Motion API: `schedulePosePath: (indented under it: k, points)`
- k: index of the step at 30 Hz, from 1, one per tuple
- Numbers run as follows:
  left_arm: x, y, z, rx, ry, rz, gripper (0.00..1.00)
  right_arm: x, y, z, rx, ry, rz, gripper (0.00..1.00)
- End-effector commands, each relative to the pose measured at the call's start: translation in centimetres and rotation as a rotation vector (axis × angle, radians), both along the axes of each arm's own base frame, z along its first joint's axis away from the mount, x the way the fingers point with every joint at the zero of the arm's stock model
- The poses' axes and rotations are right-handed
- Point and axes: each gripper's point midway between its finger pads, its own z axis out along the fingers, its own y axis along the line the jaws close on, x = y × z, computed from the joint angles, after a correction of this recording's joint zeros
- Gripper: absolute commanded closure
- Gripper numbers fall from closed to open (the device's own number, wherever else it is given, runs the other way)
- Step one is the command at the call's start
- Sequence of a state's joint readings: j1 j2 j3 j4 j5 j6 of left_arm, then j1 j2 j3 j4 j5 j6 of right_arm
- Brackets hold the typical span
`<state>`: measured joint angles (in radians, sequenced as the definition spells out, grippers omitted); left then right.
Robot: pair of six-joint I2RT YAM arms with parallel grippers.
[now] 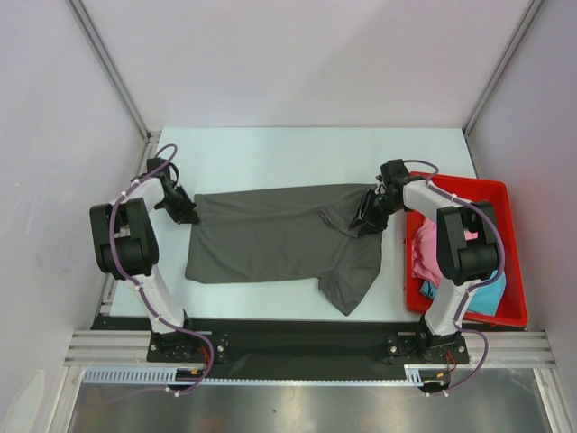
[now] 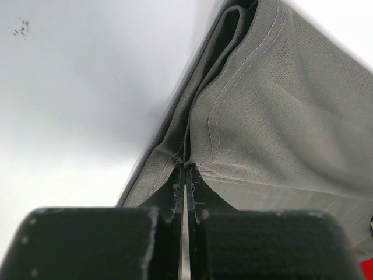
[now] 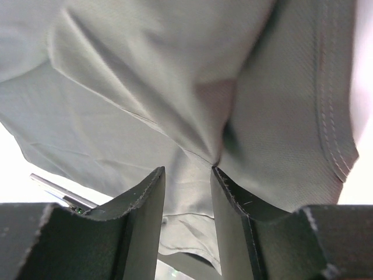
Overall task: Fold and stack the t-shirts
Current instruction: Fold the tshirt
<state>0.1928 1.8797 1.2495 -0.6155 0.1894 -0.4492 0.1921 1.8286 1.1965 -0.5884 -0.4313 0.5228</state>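
- Step in hand: laying out shirt 1 of 3, the charcoal t-shirt [image 1: 270,239]. It lies spread across mid-table, with 1 sleeve trailing toward the near edge.
- Your left gripper [image 2: 185,169] is clamped on the shirt's far-left hem corner, jaws pressed together on the cloth.
- Your right gripper [image 3: 187,172] sits at the shirt's right end, jaws parted; cloth bunches at the tips, unpinched.
- The pink t-shirt [image 1: 424,248] and turquoise t-shirt [image 1: 487,298] wait in the red tray [image 1: 505,194], right.
- Next, likely: re-grip the right end, pull taut, then fold.
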Motion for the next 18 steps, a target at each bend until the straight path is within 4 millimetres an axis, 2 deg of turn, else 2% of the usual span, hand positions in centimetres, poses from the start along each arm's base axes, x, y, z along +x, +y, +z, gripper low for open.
schedulePosePath:
  k: [1, 4, 7, 8, 11, 18]
  points:
    - [0.7, 0.2, 1.5, 0.009, -0.046, -0.011, 1.00, -0.3, -0.7, 0.8, -0.009, -0.001, -0.019, 0.57]
    - [0.9, 0.2, 1.9, 0.005, -0.057, -0.013, 1.00, -0.7, -0.6, 0.4, 0.002, 0.004, -0.019, 0.57]
    - [1.0, 0.1, 2.3, 0.000, -0.059, -0.016, 1.00, -1.2, -1.3, 0.2, -0.036, 0.021, -0.014, 0.58]
    - [1.0, 0.1, 2.3, 0.001, -0.058, -0.019, 1.00, -1.1, -1.4, 0.9, -0.034, -0.006, -0.015, 0.58]
    - [1.0, 0.1, 2.6, 0.004, -0.066, -0.024, 1.00, -0.8, -1.4, 0.7, -0.004, -0.028, -0.021, 0.58]
    - [0.9, 0.1, 2.8, 0.003, -0.067, -0.026, 1.00, 0.3, 0.5, -0.2, 0.087, 0.001, -0.012, 0.61]
